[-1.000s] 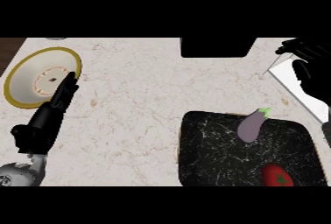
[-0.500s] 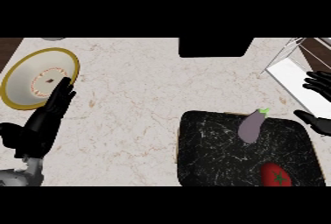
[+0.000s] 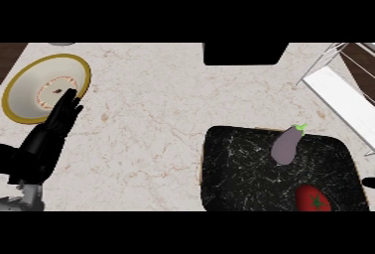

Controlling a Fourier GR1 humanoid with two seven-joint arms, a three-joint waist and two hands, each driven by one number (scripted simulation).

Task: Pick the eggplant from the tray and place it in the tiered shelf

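The purple eggplant [image 3: 285, 145] with a green stem lies on the black speckled tray [image 3: 242, 173], near the tray's far edge. The white tiered shelf [image 3: 345, 101] with wire sides stands at the upper right, just beyond the tray. My left hand [image 3: 47, 141] rests open at the left, fingers pointing up and overlapping the rim of a plate, far from the tray. Of my right hand [image 3: 369, 182] only a dark sliver shows at the right edge, beside the tray and clear of the eggplant.
A red tomato [image 3: 316, 199] lies on the tray's near right part. A round cream plate [image 3: 33, 84] with a gold rim sits at the far left. A black rectangular block [image 3: 245, 53] stands at the counter's back edge. Marble counter lies between plate and tray.
My right hand has dropped down and to the right, from beside the shelf to almost out of view. The view has shifted a little. The eggplant has not moved.
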